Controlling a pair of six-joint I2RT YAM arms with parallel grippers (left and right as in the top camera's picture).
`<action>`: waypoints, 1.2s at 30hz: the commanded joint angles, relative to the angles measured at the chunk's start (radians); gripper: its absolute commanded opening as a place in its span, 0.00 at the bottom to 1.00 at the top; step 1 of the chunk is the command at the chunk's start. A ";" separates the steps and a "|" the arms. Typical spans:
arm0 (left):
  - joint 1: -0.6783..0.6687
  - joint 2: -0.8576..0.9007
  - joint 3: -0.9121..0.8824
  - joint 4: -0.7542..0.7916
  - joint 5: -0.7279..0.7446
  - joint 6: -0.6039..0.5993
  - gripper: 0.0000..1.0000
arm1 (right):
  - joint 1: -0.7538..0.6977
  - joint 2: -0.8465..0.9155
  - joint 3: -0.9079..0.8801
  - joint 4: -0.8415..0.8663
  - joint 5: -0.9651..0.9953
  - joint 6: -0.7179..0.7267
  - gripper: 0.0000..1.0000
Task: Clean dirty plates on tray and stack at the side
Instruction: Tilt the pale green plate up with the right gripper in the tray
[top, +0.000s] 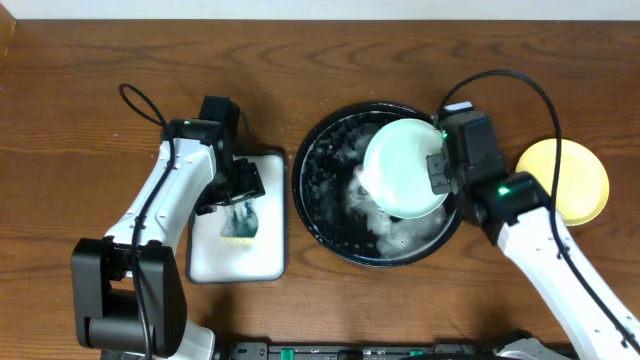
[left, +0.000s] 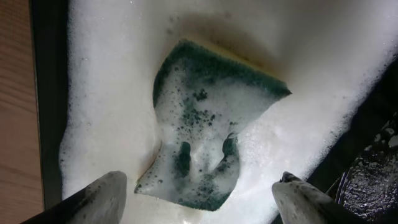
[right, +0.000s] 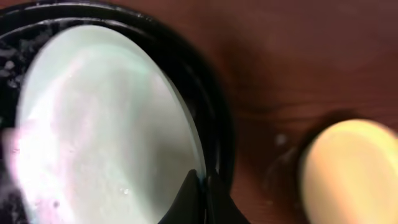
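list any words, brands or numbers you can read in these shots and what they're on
None can be read.
The mint plate, yellow plate, black tray, sponge and suds-filled tray bear no print.
Any marks elsewhere are too small to tell.

Wooden bench (top: 80, 100): brown, its grain visible under a low satin sheen. Between the left fingers (left: 99, 198), which are grey, dull and filmed with wet, a sponge (left: 211, 118) is shown with a coarse green scouring face and a yellow foam layer at its edge, lathered in white suds. The tray (top: 235, 258) under it is black and filled with white suds. At the right fingers (right: 186, 200), dark and smooth, a mint-green plate (right: 106, 124) is seen glossy and slick. The black tray (top: 322, 160) below those fingers is shiny, wet and flecked with suds. Beyond them, a yellow plate (top: 568, 180) appears smooth and softly sheened.
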 joint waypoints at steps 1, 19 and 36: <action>0.001 -0.009 -0.002 -0.002 -0.010 0.010 0.81 | 0.080 -0.053 0.011 0.003 0.216 -0.067 0.01; 0.001 -0.009 -0.002 -0.002 -0.010 0.010 0.82 | 0.484 -0.068 0.011 0.033 0.755 -0.375 0.01; 0.001 -0.009 -0.002 -0.002 -0.010 0.010 0.82 | 0.576 -0.068 0.011 0.175 0.886 -0.599 0.01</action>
